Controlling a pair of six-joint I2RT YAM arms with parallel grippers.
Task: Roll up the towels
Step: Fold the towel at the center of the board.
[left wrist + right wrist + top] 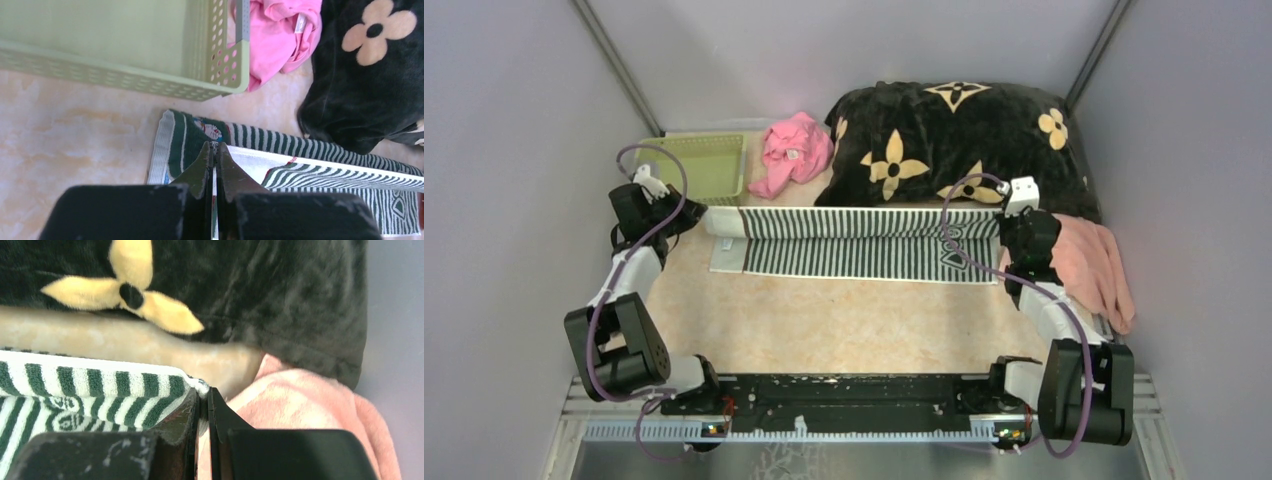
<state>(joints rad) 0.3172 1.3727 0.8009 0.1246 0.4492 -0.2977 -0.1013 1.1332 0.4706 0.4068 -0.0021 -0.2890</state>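
Counting what is in front of me: two towels, one basket, one bright pink cloth and one black blanket, with my two arms over them. The striped towel (864, 245) lies stretched left to right across the middle of the table, just in front of the black blanket (954, 140). It is dark green with white stripes, and its far long edge is folded up and over as a white-bordered strip. My left gripper (700, 216) is clenched on its left end and my right gripper (1002, 232) on its right end, each with the jaws pressed nearly together on a thin edge of cloth. The salmon towel (1099, 265) lies rumpled at the table's right side, beside my right arm and touching the blanket's near right corner. Only the overhead view shows both towels and the whole striped length at once. The left wrist view adds a plain pale band and a small printed picture at the striped towel's left end, beyond my left fingertips (206, 152), as well as the holes in the green basket (125, 80) and the pink cloth (280, 35) just past it. The right wrist view shows the striped corner pinched at my right fingertips (192, 399), with salmon terry close beside them.
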